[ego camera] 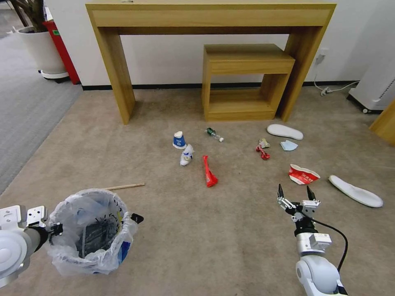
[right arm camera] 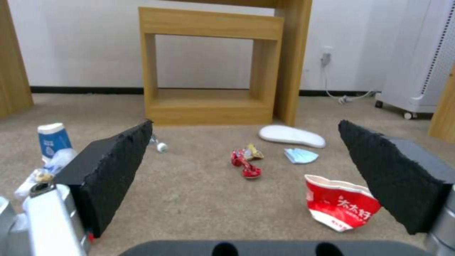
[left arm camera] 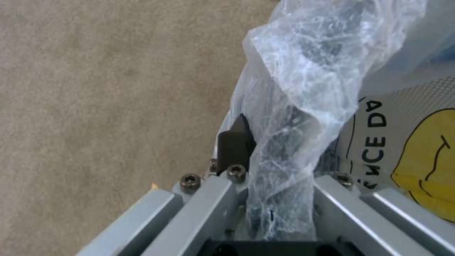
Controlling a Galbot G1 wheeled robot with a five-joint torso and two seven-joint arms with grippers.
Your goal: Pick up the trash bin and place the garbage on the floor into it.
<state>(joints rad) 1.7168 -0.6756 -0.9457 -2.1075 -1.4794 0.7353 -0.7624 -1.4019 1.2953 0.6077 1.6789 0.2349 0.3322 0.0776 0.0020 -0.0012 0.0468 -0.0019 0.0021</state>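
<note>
The trash bin (ego camera: 92, 232), dark with a crinkled clear bag over its rim, is at my lower left. My left gripper (ego camera: 55, 229) is shut on its bagged rim (left arm camera: 284, 117). Garbage lies on the beige floor (ego camera: 230, 230): a blue-white cup (ego camera: 179, 140), a red strip (ego camera: 209, 172), a small bottle (ego camera: 214, 134), candy wrappers (ego camera: 262, 149), a face mask (ego camera: 288, 145), a crushed red-white bowl (ego camera: 303, 174) and two white slippers (ego camera: 284, 131) (ego camera: 355, 191). My right gripper (ego camera: 297, 192) hangs open just short of the bowl (right arm camera: 340, 206), nothing between its fingers (right arm camera: 113, 170).
A tall wooden desk (ego camera: 111, 61) stands against the far wall, with a small wooden table (ego camera: 242, 78) under it. A thin wooden stick (ego camera: 123, 186) lies near the bin. A white plant pot (ego camera: 41, 49) stands on grey carpet far left. A white appliance (ego camera: 376, 82) stands far right.
</note>
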